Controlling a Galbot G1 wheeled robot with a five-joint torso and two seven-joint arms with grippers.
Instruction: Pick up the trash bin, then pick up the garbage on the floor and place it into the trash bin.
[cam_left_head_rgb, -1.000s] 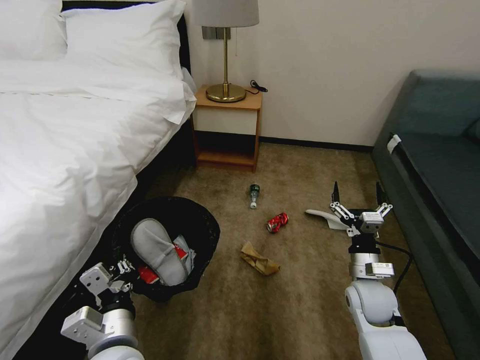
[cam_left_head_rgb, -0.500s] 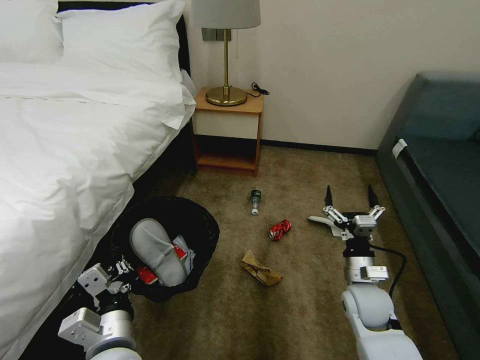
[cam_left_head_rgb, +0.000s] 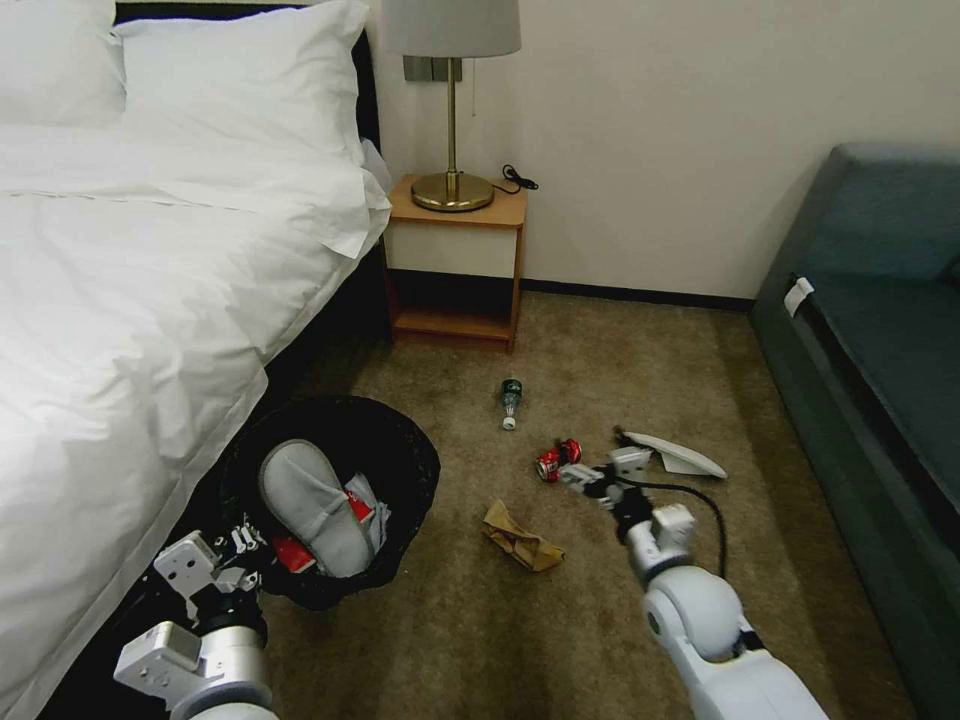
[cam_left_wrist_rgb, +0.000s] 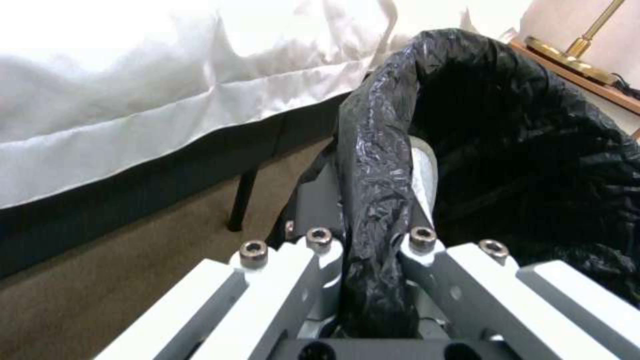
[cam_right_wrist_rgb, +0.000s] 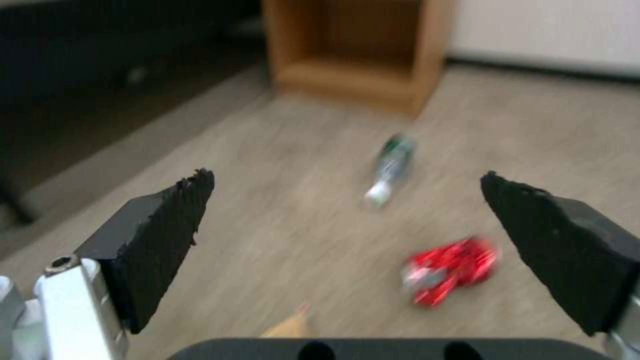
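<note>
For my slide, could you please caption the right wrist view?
Open right hand above carpet, crushed red can and green bottle ahead.

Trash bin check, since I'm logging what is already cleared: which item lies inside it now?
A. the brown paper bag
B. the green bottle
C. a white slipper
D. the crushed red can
C: a white slipper lies inside the trash bin, whose rim the left gripper clamps, while bottle, can and paper bag lie on the carpet.
</note>
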